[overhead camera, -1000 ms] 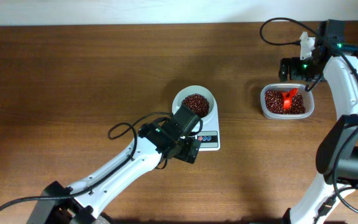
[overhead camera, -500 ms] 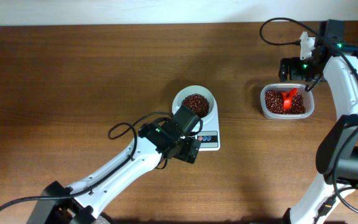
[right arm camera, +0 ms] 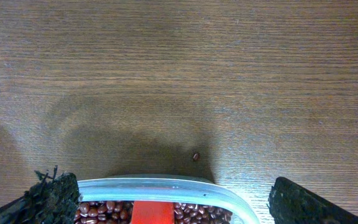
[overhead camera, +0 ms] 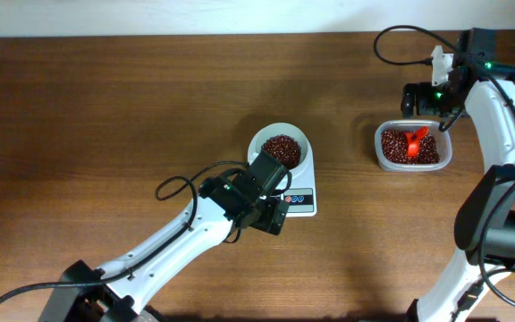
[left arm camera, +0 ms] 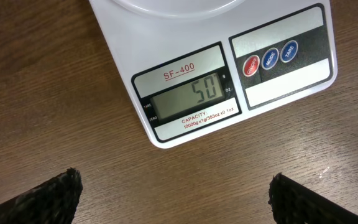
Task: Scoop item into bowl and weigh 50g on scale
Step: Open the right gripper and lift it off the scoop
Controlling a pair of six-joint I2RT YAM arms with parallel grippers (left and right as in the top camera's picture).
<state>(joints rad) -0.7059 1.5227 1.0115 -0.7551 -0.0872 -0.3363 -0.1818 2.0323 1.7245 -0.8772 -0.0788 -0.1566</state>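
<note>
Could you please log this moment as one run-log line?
bowl: beans, on scale; display: 50; left gripper: open, facing display; right gripper: open, by tub; scoop: in tub

The overhead camera looks straight down from far above, taking in the whole desk [overhead camera: 105, 107], both arms, the scale [overhead camera: 300, 200] at centre and the tub [overhead camera: 376, 148] at right. The left wrist camera hangs close over the scale's front edge, facing down at its display, with the left gripper [left arm camera: 176, 199] tips dark in the lower corners. The right wrist camera sits close above bare desk, facing down. The tub's near rim runs along its bottom edge, between the right gripper [right arm camera: 179, 200] tips. Overhead shares the scale with the left wrist view and the tub with the right.
</note>
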